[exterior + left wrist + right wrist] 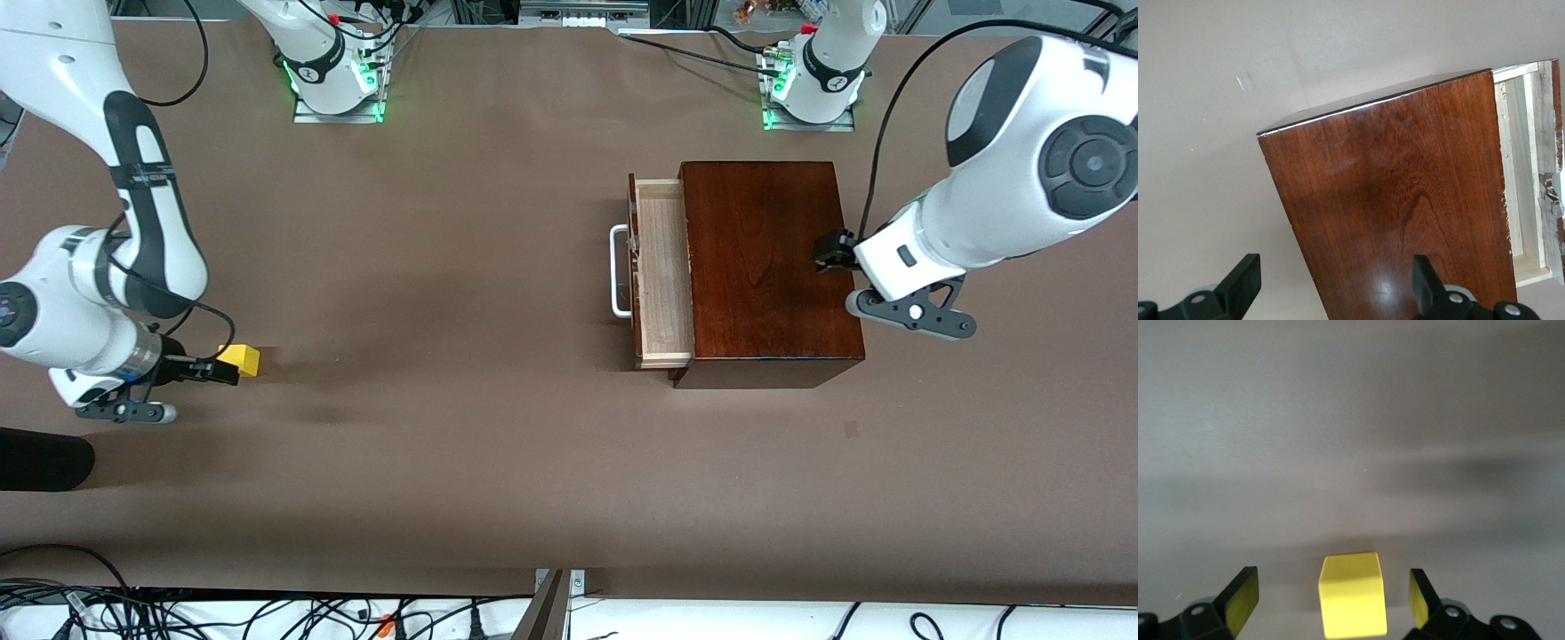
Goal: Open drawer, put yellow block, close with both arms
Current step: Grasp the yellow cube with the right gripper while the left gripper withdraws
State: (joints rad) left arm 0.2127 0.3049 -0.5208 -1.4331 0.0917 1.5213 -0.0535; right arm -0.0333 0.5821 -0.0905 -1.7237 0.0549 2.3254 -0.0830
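Observation:
The yellow block (243,358) rests on the brown table at the right arm's end. My right gripper (224,367) is low at the block and open; in the right wrist view the yellow block (1352,593) sits between the fingers (1243,595) with a gap on each side. The drawer (663,271) of the dark wooden box (765,267) is pulled partly out, showing its pale inside and white handle (616,271). My left gripper (832,251) hangs open over the box's edge toward the left arm's end. The left wrist view shows the box top (1405,200) and the drawer (1528,167).
Both arm bases (336,84) (811,89) stand at the table's edge farthest from the front camera. A black object (40,458) lies at the right arm's end, nearer the camera than the block. Cables (267,613) run along the near edge.

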